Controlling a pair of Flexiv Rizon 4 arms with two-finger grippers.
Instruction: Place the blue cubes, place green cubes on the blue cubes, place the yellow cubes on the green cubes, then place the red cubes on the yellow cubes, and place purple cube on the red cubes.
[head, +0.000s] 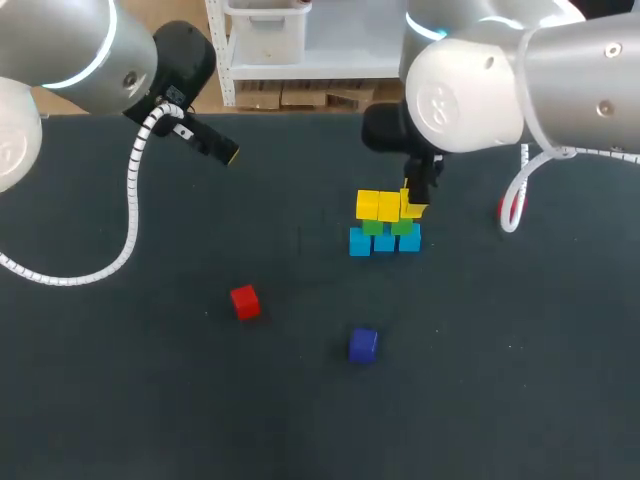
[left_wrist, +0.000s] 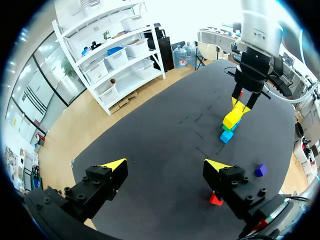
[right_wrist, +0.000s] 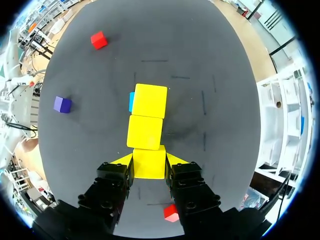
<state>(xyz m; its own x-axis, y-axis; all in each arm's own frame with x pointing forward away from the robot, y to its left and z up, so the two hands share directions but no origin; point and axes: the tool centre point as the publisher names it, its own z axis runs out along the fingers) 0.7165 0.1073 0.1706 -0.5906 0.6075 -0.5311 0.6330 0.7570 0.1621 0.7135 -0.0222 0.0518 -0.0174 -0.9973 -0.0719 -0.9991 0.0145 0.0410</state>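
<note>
A row of blue cubes carries green cubes and two yellow cubes near the table's middle. My right gripper is shut on a third yellow cube at the row's right end, in line with the other two yellow cubes. One red cube and the purple cube lie loose in front of the stack. A second red cube lies to the right, partly behind a cable. My left gripper hangs open and empty at the back left, far from the stack.
The white coiled cable of my left arm droops over the table's left part. Another cable loops down from my right arm beside the far red cube. The table's back edge runs just behind both grippers.
</note>
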